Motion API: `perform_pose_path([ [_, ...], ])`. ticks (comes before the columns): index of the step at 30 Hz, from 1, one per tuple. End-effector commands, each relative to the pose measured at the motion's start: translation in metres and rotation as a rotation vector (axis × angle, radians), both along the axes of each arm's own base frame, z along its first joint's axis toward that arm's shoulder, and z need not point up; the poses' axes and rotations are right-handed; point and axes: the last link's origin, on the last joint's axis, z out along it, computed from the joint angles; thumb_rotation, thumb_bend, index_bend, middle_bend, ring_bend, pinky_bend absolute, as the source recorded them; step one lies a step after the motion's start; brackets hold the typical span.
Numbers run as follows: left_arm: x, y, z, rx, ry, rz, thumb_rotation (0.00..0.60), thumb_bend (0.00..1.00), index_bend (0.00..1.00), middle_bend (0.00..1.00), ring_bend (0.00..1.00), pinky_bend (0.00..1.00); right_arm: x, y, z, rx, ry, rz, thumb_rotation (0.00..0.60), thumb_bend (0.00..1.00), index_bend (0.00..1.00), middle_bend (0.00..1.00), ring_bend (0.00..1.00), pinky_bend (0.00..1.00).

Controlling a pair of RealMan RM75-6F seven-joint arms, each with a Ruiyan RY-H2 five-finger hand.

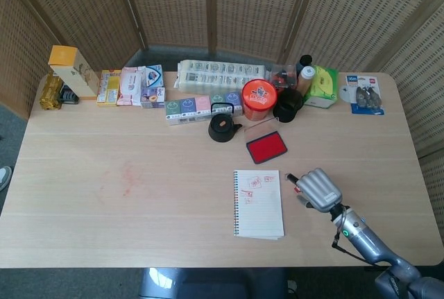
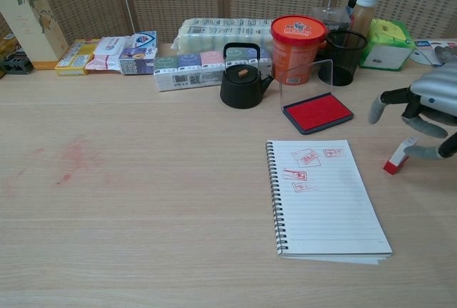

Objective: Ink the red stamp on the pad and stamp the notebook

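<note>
The small red-and-white stamp (image 2: 399, 155) lies on the table right of the spiral notebook (image 2: 325, 197), whose top lines carry several red stamp marks. My right hand (image 2: 423, 113) hovers just above the stamp with its fingers half closed, curled in toward the thumb, holding nothing. In the head view the right hand (image 1: 318, 188) covers the stamp, just right of the notebook (image 1: 259, 203). The open red ink pad (image 2: 317, 112) sits behind the notebook, also seen as the ink pad (image 1: 266, 147) from above. My left hand appears in neither view.
A black teapot (image 2: 241, 79), an orange tub (image 2: 298, 38) and a black mesh cup (image 2: 340, 58) stand right behind the pad. Boxes and packets (image 2: 203, 68) line the back edge. A faint red smear (image 2: 75, 154) marks the left of the table.
</note>
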Motion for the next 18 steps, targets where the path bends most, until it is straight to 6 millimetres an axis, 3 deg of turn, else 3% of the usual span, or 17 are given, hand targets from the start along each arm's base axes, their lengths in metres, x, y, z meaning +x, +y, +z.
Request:
perform_pose_path([
  [1, 0.0, 0.0, 0.0, 0.001, 0.001, 0.004, 0.6, 0.03, 0.0, 0.0, 0.0, 0.04, 0.001, -0.008, -0.007, 0.006, 0.008, 0.0, 0.6, 0.37, 0.33, 0.84, 0.87, 1.0],
  [10, -0.002, 0.002, -0.002, -0.01, 0.0, 0.014, 0.6, 0.03, 0.0, 0.0, 0.0, 0.04, -0.003, -0.018, -0.011, -0.005, -0.001, -0.012, 0.6, 0.41, 0.4, 0.91, 0.99, 1.0],
  [18, -0.002, 0.003, -0.003, -0.016, -0.003, 0.017, 0.6, 0.03, 0.0, 0.0, 0.0, 0.04, -0.004, -0.014, -0.007, 0.005, -0.058, 0.005, 0.6, 0.4, 0.42, 0.95, 1.0, 1.0],
])
